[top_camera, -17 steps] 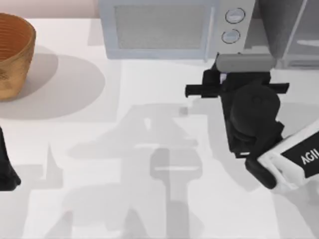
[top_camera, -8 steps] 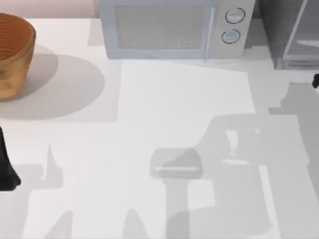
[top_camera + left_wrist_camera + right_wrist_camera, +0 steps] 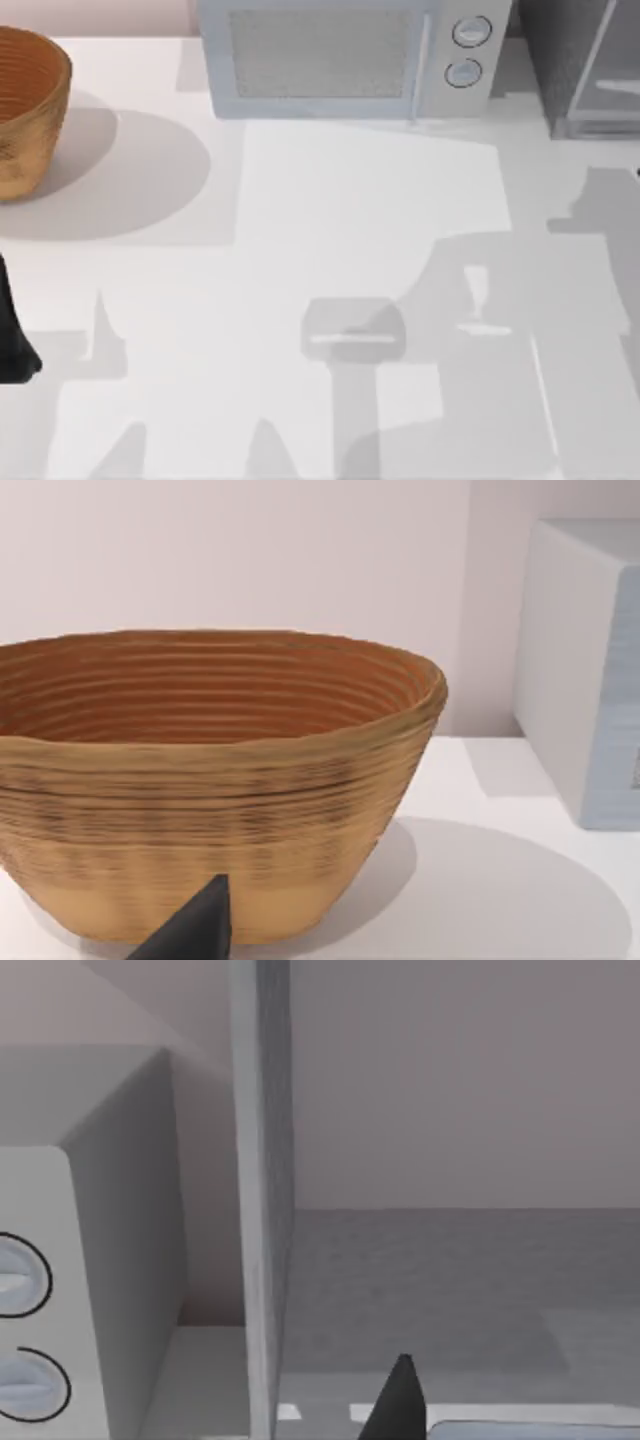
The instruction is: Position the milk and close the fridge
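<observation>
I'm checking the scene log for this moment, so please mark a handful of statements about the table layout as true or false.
1. A woven basket stands at the table's far left. True.
2. The microwave has two round dials. True.
3. The basket holds a milk carton. False: the left wrist view shows its inside bare.
4. The fridge stands left of the microwave. False: it stands to its right.
5. The basket touches the microwave. False: bare table lies between them.
</observation>
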You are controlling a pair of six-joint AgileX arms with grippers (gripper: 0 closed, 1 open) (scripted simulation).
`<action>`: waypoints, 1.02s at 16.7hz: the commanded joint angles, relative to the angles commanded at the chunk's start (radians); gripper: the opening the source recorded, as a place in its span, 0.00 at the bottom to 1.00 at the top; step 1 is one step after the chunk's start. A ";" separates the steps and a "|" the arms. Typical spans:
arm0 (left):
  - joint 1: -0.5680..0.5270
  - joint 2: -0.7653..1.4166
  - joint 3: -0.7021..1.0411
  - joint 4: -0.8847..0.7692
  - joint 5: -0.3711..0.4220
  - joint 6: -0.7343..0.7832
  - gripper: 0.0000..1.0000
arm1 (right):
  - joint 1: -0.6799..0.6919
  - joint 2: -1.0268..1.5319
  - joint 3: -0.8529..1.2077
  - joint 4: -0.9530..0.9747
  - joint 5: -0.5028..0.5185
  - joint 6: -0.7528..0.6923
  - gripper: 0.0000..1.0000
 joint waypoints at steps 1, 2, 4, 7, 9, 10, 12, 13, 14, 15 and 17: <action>0.000 0.000 0.000 0.000 0.000 0.000 1.00 | -0.007 0.023 0.022 -0.004 -0.006 0.001 0.00; 0.000 0.000 0.000 0.000 0.000 0.000 1.00 | -0.016 0.056 0.054 -0.009 -0.015 0.002 0.00; 0.000 0.000 0.000 0.000 0.000 0.000 1.00 | -0.044 0.155 0.150 -0.023 -0.038 0.002 0.00; 0.000 0.000 0.000 0.000 0.000 0.000 1.00 | -0.095 0.352 0.359 -0.050 -0.084 -0.001 0.00; 0.000 0.000 0.000 0.000 0.000 0.000 1.00 | -0.131 0.486 0.519 -0.070 -0.119 -0.004 0.00; 0.000 0.000 0.000 0.000 0.000 0.000 1.00 | -0.147 0.548 0.595 -0.080 -0.136 -0.006 0.00; 0.000 0.000 0.000 0.000 0.000 0.000 1.00 | -0.177 0.652 0.718 -0.099 -0.168 -0.010 0.00; 0.000 0.000 0.000 0.000 0.000 0.000 1.00 | -0.190 0.693 0.764 -0.107 -0.181 -0.011 0.00; 0.000 0.000 0.000 0.000 0.000 0.000 1.00 | -0.200 0.726 0.800 -0.114 -0.192 -0.012 0.00; 0.000 0.000 0.000 0.000 0.000 0.000 1.00 | -0.208 0.748 0.824 -0.119 -0.200 -0.013 0.00; 0.000 0.000 0.000 0.000 0.000 0.000 1.00 | -0.213 0.765 0.842 -0.123 -0.206 -0.014 0.00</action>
